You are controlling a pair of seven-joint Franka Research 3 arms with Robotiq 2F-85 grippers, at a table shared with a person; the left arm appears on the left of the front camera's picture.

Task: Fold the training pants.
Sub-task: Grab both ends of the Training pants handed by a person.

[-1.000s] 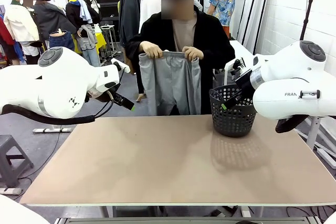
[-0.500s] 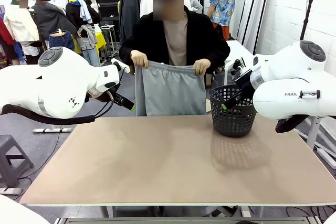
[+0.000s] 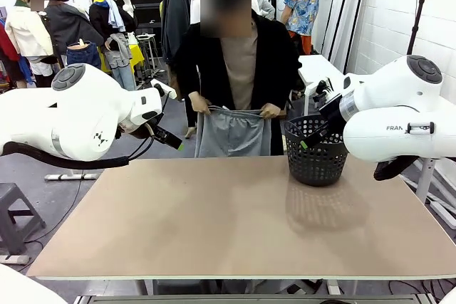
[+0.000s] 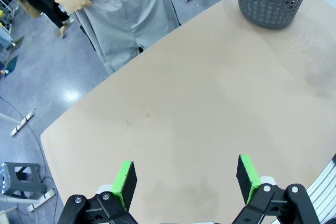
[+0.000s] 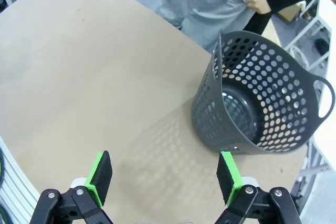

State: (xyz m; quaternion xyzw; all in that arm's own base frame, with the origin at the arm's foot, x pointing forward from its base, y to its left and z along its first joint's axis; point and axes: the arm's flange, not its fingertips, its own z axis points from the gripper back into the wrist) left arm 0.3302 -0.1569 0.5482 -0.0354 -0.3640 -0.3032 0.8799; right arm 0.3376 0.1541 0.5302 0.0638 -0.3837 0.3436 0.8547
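The light grey training pants (image 3: 231, 133) hang beyond the table's far edge, held by the waistband in both of the person's hands (image 3: 200, 105). They also show at the top of the left wrist view (image 4: 126, 17) and of the right wrist view (image 5: 202, 3). My left gripper (image 3: 171, 139) hovers at the table's left far corner, open, with green pads (image 4: 125, 181) wide apart and nothing between them. My right gripper (image 3: 306, 140) is raised at the right, beside the basket, also open (image 5: 165, 178) and holding nothing.
A black perforated basket (image 3: 315, 149) stands on the table's far right, seen with nothing inside it in the right wrist view (image 5: 260, 100). The tan tabletop (image 3: 235, 218) is bare across its middle and front. A stool (image 3: 11, 211) stands off the left side.
The person has lowered the training pants from chest height to near the table's far edge and narrowed the hands' spread. Neither arm has moved.
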